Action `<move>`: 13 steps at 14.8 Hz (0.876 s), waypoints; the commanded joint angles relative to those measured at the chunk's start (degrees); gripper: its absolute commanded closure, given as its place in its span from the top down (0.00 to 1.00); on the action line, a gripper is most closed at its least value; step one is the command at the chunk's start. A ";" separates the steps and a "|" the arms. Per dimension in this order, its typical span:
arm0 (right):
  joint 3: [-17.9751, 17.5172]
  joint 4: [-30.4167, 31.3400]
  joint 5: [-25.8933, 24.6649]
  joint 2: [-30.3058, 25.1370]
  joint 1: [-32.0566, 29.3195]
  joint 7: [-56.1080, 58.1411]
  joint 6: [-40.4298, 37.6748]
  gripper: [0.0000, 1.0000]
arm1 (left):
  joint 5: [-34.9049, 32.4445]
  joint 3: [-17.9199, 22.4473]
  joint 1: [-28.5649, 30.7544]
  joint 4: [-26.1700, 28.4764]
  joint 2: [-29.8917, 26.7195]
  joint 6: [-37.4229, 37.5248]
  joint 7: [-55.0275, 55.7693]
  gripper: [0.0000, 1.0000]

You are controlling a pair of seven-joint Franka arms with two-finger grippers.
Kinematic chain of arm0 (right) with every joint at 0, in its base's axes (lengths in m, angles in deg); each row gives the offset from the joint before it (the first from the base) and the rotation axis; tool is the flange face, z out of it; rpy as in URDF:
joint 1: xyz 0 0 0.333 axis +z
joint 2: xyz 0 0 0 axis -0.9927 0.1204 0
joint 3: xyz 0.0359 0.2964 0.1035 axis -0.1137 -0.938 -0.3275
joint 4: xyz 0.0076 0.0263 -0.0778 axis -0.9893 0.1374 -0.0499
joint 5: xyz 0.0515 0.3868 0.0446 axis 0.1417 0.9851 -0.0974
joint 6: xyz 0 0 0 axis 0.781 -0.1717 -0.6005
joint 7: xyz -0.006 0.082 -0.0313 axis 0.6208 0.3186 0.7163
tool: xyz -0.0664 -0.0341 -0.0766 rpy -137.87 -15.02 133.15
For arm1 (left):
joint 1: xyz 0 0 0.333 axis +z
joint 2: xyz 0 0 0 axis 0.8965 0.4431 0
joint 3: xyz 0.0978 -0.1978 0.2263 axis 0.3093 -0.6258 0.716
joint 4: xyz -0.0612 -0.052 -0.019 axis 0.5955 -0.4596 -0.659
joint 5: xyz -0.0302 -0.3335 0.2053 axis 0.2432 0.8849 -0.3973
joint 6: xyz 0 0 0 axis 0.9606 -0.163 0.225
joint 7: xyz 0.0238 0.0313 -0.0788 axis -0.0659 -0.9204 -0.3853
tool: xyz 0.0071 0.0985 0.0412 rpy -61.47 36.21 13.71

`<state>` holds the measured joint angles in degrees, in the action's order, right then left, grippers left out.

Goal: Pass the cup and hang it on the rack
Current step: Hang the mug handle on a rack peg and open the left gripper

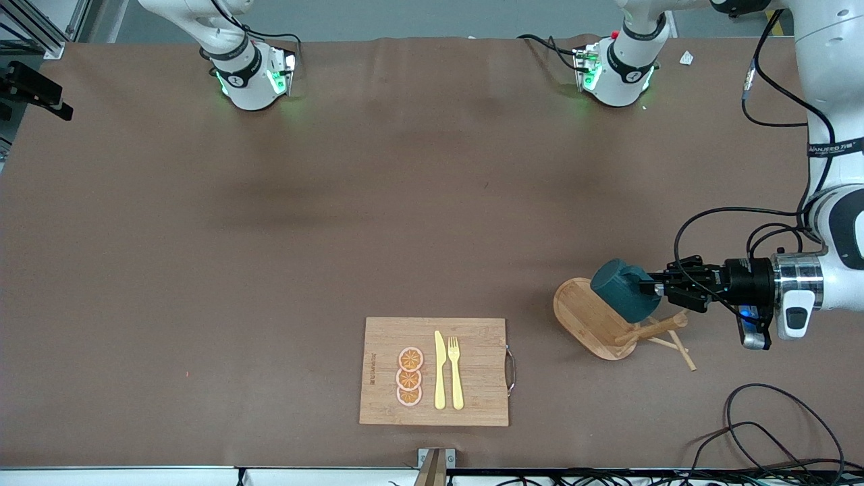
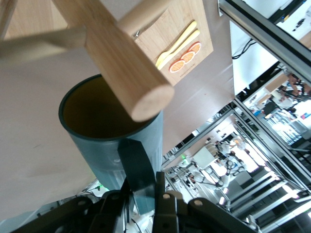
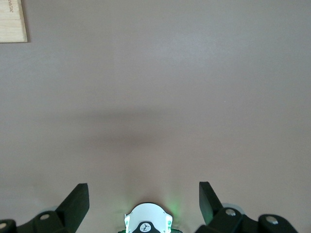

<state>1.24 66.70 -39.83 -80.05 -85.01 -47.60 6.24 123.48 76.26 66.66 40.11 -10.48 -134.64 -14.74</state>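
My left gripper (image 1: pixel 658 289) is shut on the small side handle of the dark teal cup (image 1: pixel 624 289) and holds it on its side in the air over the wooden rack (image 1: pixel 584 314). The rack has an oval base, a post and thin pegs. In the left wrist view the cup (image 2: pixel 92 145) shows its yellowish inside, and the rack's post (image 2: pixel 121 63) ends right at the cup's rim. The left gripper (image 2: pixel 143 180) pinches the handle there. My right gripper (image 3: pixel 143 187) is open and empty over bare table; its fingers show at the far left edge of the front view.
A rectangular bamboo cutting board (image 1: pixel 479 364) lies near the front edge with a yellow knife (image 1: pixel 439 370), a fork (image 1: pixel 455 371) and three orange slices (image 1: pixel 410 376). Loose black cables (image 1: pixel 776 425) lie at the left arm's end near the front edge.
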 commanded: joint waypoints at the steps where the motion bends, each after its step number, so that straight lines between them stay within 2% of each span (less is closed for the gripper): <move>1: -0.41 0.49 0.54 -0.67 -0.10 0.54 0.41 1.00 | 3.04 -0.36 0.90 -0.75 0.65 0.88 -1.55 0.03; 6: -0.41 0.58 0.37 -0.76 0.43 0.63 0.41 1.00 | 6.30 -0.36 2.92 -0.75 2.15 0.97 -4.72 0.06; 9: -0.41 0.58 0.37 -0.76 0.43 0.63 0.41 1.00 | 7.70 -0.36 3.01 -0.66 2.41 0.97 -5.25 0.13; 11: -0.32 0.58 0.37 -0.76 0.43 0.63 0.41 1.00 | 8.76 -0.36 3.62 -0.66 3.20 1.84 -5.34 0.26; 12: -0.32 0.67 0.37 -0.76 0.43 0.63 0.41 1.00 | 9.20 -0.36 3.80 -0.66 3.64 2.20 -5.60 0.48; 13: -0.41 0.67 0.37 -0.67 0.43 0.63 0.41 1.00 | 9.38 -0.36 3.80 -0.66 3.73 2.20 -6.04 0.64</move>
<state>0.87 66.71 -39.83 -80.05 -84.62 -47.46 6.27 131.23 76.25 69.60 40.08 -7.62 -133.83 -19.43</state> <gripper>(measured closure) 0.000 0.670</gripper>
